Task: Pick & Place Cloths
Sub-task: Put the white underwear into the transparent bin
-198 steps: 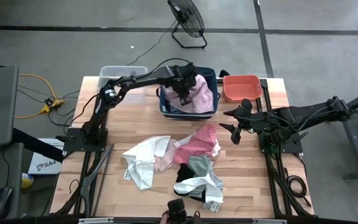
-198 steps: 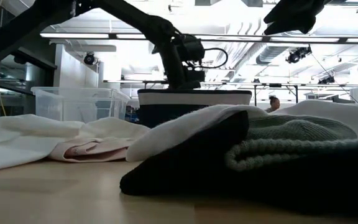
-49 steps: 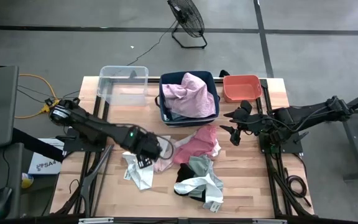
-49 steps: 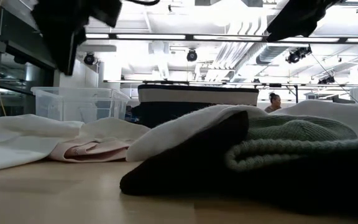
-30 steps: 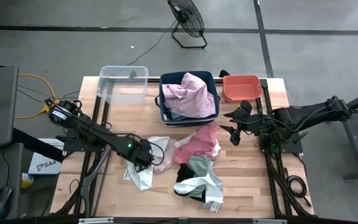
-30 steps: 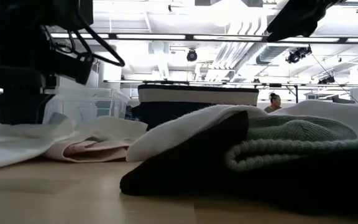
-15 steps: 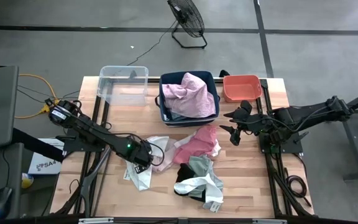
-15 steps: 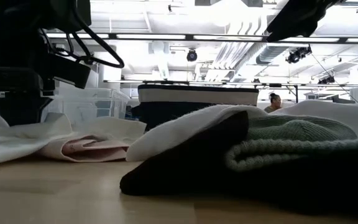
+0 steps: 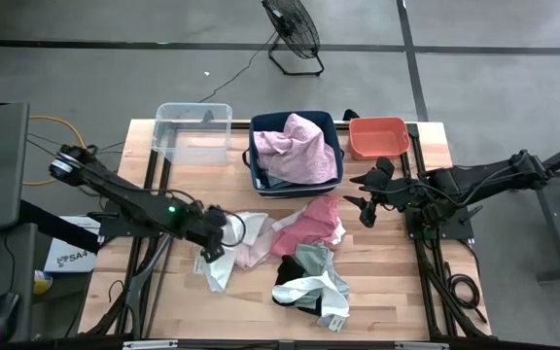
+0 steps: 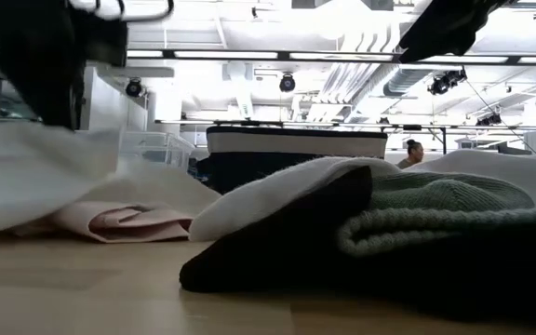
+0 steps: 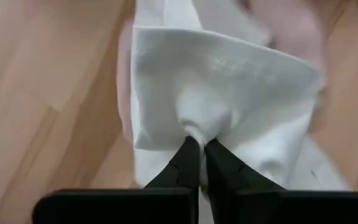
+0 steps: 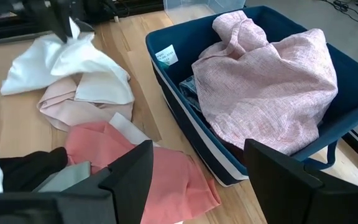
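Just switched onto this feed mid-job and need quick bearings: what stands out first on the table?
The left claw is shut on the white cloth, pinching a fold and pulling it up at the table's left-middle. A jumble of cloths, with a hot pink one on top, lies mid-table. Behind it the navy bin already holds a light pink cloth, while the right claw waits open at the right edge.

left gripper (image 11: pixel 196 144) pinched closed, right gripper (image 12: pixel 194 163) agape

White cloth (image 9: pixel 224 249) pinched, lifted at table's left; other cloths (image 9: pixel 307 255) heaped mid-table.
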### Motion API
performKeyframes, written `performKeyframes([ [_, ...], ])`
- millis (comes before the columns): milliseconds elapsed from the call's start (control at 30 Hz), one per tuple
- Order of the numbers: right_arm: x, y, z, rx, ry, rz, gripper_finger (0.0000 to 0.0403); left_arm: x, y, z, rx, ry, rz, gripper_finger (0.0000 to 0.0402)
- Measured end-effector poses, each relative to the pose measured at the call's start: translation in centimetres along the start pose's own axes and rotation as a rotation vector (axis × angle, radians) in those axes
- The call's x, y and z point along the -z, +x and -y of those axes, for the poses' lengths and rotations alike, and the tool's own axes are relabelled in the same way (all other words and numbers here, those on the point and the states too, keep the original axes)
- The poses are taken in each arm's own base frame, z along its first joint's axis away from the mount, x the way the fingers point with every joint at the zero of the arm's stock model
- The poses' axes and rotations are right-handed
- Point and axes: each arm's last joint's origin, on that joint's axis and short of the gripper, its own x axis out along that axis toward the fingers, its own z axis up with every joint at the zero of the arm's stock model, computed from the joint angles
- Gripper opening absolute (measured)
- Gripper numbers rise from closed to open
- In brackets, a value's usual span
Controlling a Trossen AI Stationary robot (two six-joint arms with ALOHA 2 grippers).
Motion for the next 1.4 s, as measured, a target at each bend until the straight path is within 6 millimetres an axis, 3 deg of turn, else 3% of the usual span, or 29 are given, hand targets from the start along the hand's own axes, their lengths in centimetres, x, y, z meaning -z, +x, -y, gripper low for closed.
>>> performKeyframes([
  [367,-0.1,0.0,0.0,-0.003,0.004,0.007,0.0242,-2.5,-8.1,-1.5,-0.003,0.013,0.333,0.0002],
  [600,-0.1,0.0,0.0,-0.005,0.007,0.012,0.0242,-4.6,-13.1,-2.0,-0.148,0.061,0.534,0.0002],
  [800,-0.1,0.0,0.0,-0.005,0.004,0.012,0.0242,-5.8,-16.0,-2.5,-0.326,0.057,0.740,0.0002],
  [1100,-0.1,0.0,0.0,-0.004,0.004,0.012,0.0242,-6.4,-17.1,-3.4,-0.612,-0.041,0.940,0.0002],
  [1400,-0.1,0.0,0.0,-0.004,0.003,0.011,0.0242,-8.4,-15.3,-6.9,-0.853,-0.144,0.859,0.0002],
])
